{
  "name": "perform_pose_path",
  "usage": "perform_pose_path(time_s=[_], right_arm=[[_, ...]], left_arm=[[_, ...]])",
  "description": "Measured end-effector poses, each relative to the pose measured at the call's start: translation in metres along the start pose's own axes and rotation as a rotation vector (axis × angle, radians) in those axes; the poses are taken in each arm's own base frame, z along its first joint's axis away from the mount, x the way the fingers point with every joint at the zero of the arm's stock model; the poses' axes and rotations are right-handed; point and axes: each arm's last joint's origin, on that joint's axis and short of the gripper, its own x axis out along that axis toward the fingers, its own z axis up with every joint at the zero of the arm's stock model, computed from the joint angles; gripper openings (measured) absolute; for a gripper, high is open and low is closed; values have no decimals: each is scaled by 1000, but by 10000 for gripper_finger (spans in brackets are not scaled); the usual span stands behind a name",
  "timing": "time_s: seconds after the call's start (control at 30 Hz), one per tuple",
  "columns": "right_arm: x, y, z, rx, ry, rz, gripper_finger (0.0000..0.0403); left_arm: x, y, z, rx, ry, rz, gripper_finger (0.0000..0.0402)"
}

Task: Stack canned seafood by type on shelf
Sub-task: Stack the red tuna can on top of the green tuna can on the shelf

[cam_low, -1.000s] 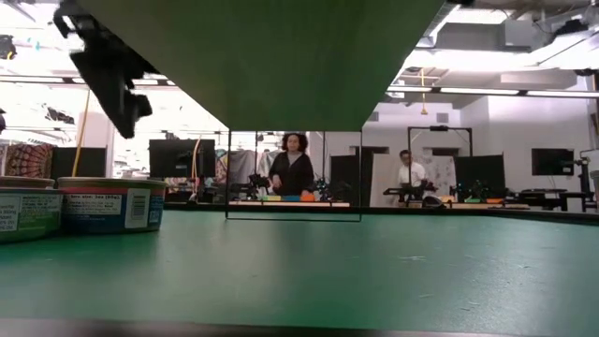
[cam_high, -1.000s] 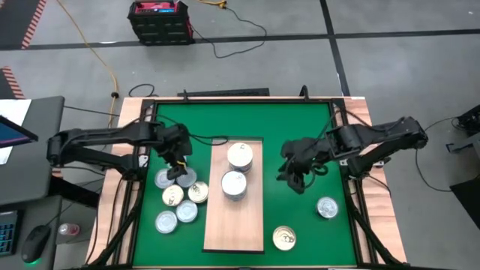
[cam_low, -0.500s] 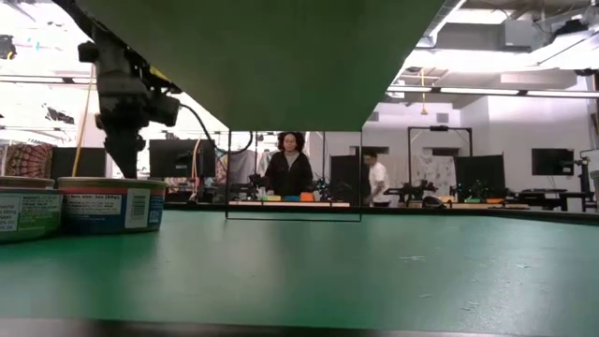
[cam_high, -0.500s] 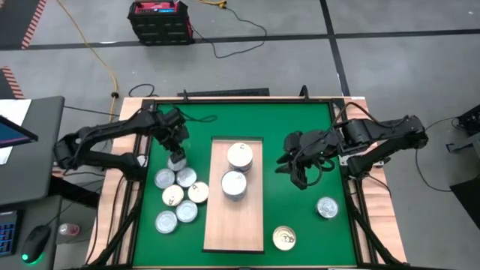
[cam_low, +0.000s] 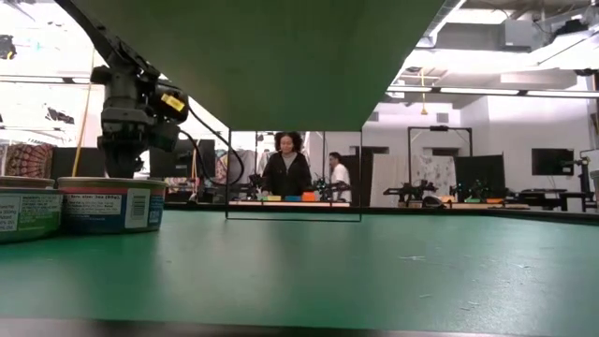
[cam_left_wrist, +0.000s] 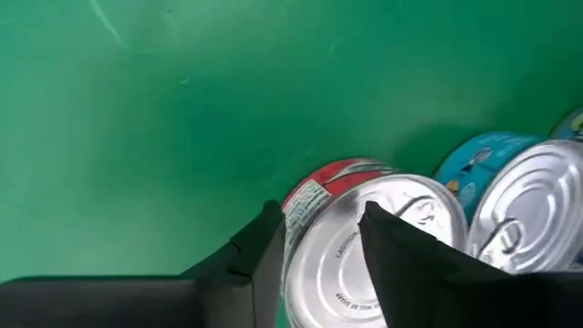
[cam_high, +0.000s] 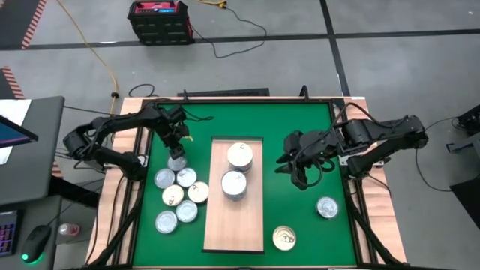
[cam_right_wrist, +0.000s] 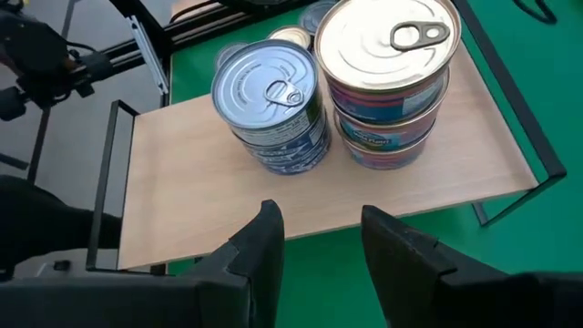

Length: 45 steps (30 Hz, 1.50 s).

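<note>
The shelf (cam_high: 234, 217) is a pale wooden board on thin black legs in the middle of the green mat. Two stacks of cans stand on it: blue-labelled with a silver lid (cam_right_wrist: 269, 100) and pink-and-blue-labelled with a pale lid (cam_right_wrist: 387, 64). Several loose cans (cam_high: 180, 196) sit in a cluster left of the shelf. My left gripper (cam_high: 177, 152) is open at the cluster's far end, over a red-labelled silver can (cam_left_wrist: 364, 246). My right gripper (cam_right_wrist: 319, 219) (cam_high: 298, 178) is open and empty above the mat, right of the shelf. My left gripper points down at the red-labelled can (cam_left_wrist: 314, 196). One finger (cam_left_wrist: 260, 241) stands beside the can's rim. The other finger (cam_left_wrist: 401, 251) shows in front of its lid. I cannot tell whether either finger touches the can.
A silver can (cam_high: 327, 207) and a gold-topped can (cam_high: 284, 238) stand loose on the mat, right of the shelf. In the low view two labelled cans (cam_low: 108, 206) stand at the left, with the left gripper (cam_low: 122, 154) behind them. People stand in the room beyond the table.
My left gripper has moved from above the can cluster toward the table's far edge, and its arm has swung round to come in from farther back. The red-labelled can now shows at its tip. My right arm has barely shifted. The cans on the shelf have stayed put.
</note>
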Motion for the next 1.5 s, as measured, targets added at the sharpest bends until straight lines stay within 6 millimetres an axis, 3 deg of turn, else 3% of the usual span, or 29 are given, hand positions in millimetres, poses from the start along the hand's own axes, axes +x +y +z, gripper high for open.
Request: perform_pose_path(time_s=[0.33, 0.47, 0.7, 0.83, 1.13, 1.27, 1.5], right_arm=[[1, -7, 4, -10, -13, -20, 172], [1, -7, 4, -10, -18, -18, 172], [1, -7, 6, -17, -29, -16, 172], [1, -8, 8, -20, -46, -14, 172], [1, -12, 10, -37, -50, -28, 172], [1, -16, 11, -29, -51, -37, 172], [2, -18, 11, -45, -45, -48, 172]], left_arm=[[-1, 3, 0, 119, 21, 120, 10], [-2, 7, 1, 89, -2, 118, 2], [-5, 33, -3, -106, -30, 94, 0], [-4, 45, -8, -222, 1, 194, 0], [-9, 48, -9, -300, 2, 219, 0], [-31, 47, 1, -304, -45, 290, 0], [-97, 35, 13, -357, -307, 563, 11]])
